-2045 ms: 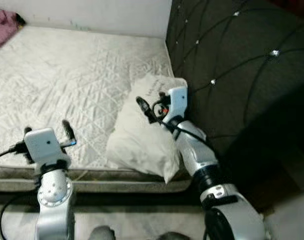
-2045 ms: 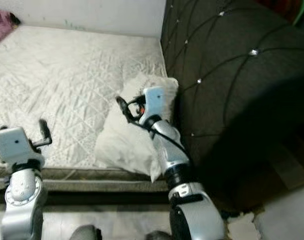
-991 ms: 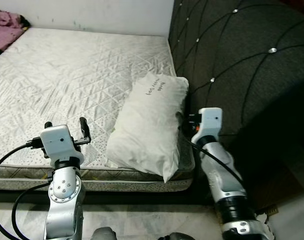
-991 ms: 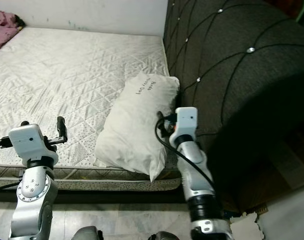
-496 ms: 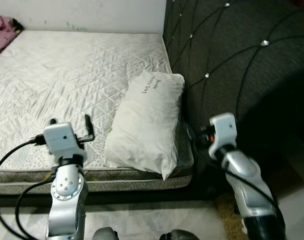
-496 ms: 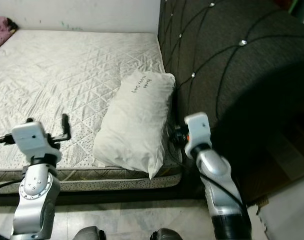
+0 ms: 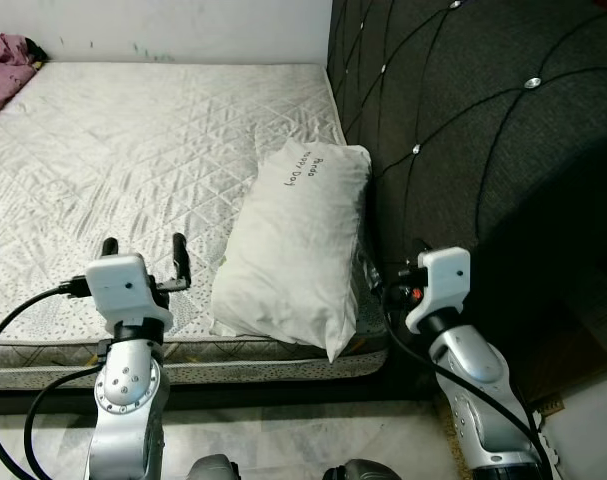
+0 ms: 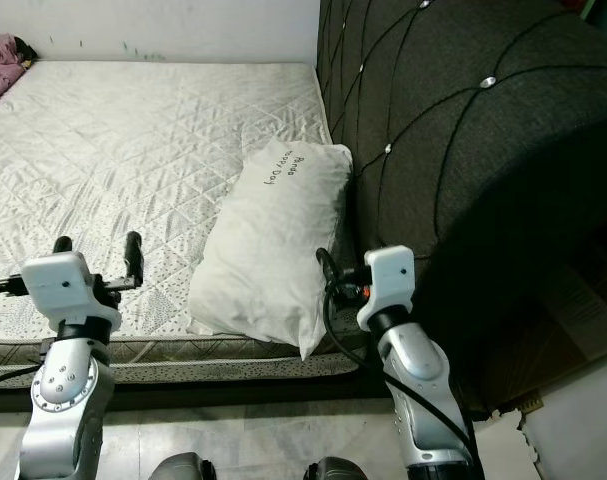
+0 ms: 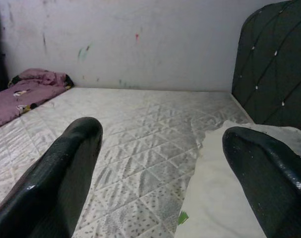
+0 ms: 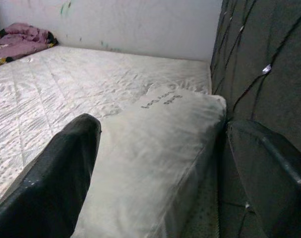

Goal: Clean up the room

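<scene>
Quilted mattress (image 7: pixel 133 150), dark tufted headboard (image 7: pixel 483 120)

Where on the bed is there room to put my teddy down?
The mattress lies bare from the white pillow across to the pink cloth in the far corner. It is crowded by the dark headboard, where the pillow lies, and at the near edge by the left gripper and right gripper.

You're in a home bedroom, w/ a bare quilted mattress (image 7: pixel 133 150) on a low bed, a white pillow (image 7: pixel 298 245) w/ handwriting lying against a dark tufted, studded headboard (image 7: pixel 463 120), pink bedding (image 7: pixel 5 55) bunched in the far corner, a scuffed white wall (image 9: pixel 140 39) & a tiled floor (image 8: pixel 243 440).
</scene>
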Available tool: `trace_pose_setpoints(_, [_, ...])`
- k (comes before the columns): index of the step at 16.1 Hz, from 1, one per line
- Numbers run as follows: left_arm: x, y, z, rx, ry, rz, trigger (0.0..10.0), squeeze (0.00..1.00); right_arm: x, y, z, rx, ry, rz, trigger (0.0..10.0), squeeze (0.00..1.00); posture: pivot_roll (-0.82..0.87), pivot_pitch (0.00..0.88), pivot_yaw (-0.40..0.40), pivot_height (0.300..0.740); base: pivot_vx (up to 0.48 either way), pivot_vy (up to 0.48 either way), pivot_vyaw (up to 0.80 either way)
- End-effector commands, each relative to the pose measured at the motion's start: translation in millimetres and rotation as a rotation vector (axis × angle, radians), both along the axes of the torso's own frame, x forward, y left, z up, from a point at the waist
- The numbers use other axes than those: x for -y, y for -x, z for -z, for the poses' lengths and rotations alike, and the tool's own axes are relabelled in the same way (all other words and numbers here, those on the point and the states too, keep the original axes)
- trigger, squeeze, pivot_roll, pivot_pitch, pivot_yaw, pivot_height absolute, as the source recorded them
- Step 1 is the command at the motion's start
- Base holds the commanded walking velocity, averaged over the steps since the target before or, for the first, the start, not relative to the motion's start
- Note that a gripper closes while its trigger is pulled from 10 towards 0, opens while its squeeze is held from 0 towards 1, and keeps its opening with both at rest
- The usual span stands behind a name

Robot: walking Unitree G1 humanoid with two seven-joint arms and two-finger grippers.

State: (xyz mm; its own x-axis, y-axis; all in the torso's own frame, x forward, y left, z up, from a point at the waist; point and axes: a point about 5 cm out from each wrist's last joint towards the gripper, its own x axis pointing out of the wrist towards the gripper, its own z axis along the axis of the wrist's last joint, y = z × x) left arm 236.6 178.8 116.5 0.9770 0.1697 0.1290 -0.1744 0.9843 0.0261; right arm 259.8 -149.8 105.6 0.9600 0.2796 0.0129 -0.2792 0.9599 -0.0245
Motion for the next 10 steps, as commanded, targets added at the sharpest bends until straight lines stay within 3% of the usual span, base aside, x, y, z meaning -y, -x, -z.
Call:
trace_pose_setpoints(1, [-3.3, 0.7, 3.2, -0.012, -0.01, -0.023, 10.0, 0.0, 15.1, -0.6, 4.2, -0.017, 0.05, 0.05, 10.0, 0.0, -0.06, 0.001, -0.008, 0.74, 0.0, 0.0, 0.0])
trace_pose_setpoints(3, [-3.7, 2.4, 10.1, -0.056, -0.002, -0.041, 10.0, 0.0, 22.4, 2.2, 7.1, -0.032, 0.01, 0.057, 10.0, 0.0, -0.06, 0.0, -0.022, 0.74, 0.0, 0.0, 0.0])
trace_pose_setpoints(6, [-3.4, 20.4, 20.5, -0.096, 0.012, -0.057, 10.0, 0.0, 16.0, 2.4, 10.8, -0.036, 0.014, 0.011, 10.0, 0.0, -0.04, 0.002, -0.025, 0.74, 0.0, 0.0, 0.0])
trace_pose_setpoints(7, [-11.6, 33.8, 28.8, -0.147, 0.035, -0.12, 10.0, 0.0, 18.4, 2.4, 12.8, -0.044, 0.009, 0.026, 10.0, 0.0, -0.03, 0.006, -0.026, 0.74, 0.0, 0.0, 0.0])
trace_pose_setpoints(10, [-10.8, 33.9, 38.3, -0.204, 0.062, -0.108, 10.0, 0.0, 18.8, 4.8, 18.3, -0.064, -0.018, 0.018, 10.0, 0.0, -0.04, 0.005, -0.012, 0.74, 0.0, 0.0, 0.0])
